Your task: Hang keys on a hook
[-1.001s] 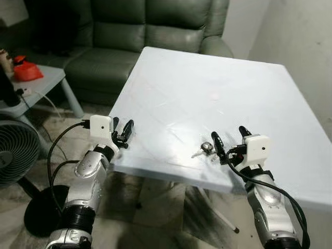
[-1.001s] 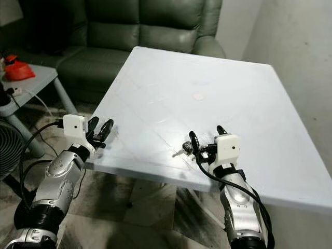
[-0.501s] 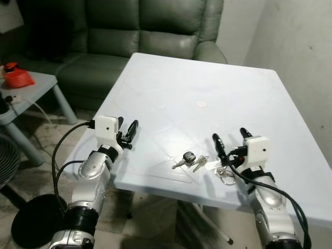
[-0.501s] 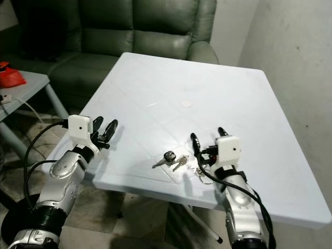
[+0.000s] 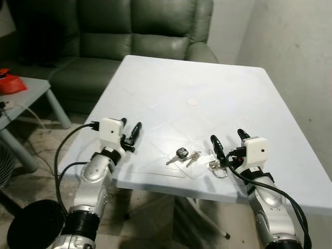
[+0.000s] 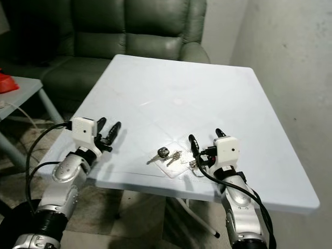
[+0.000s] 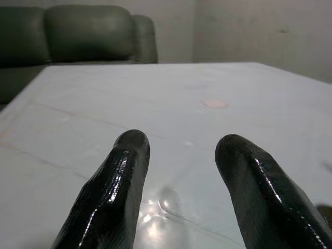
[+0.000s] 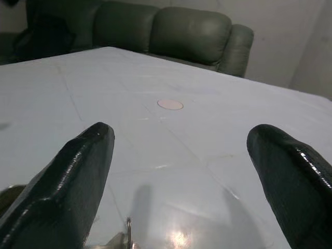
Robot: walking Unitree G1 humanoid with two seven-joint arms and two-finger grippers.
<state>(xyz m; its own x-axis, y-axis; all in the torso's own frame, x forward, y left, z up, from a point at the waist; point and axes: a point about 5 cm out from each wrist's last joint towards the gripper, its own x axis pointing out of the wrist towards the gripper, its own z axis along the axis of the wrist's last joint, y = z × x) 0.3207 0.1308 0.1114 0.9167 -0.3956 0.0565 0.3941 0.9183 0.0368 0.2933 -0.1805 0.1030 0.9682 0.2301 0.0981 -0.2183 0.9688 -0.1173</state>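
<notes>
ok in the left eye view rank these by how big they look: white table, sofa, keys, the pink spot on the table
1. white table: takes up the most of the picture.
2. sofa: clearly smaller as it shows, but it is farther off and cut by the frame's edge.
3. keys: a small spread cluster.
4. pink spot: smallest, though farther off than the keys.
</notes>
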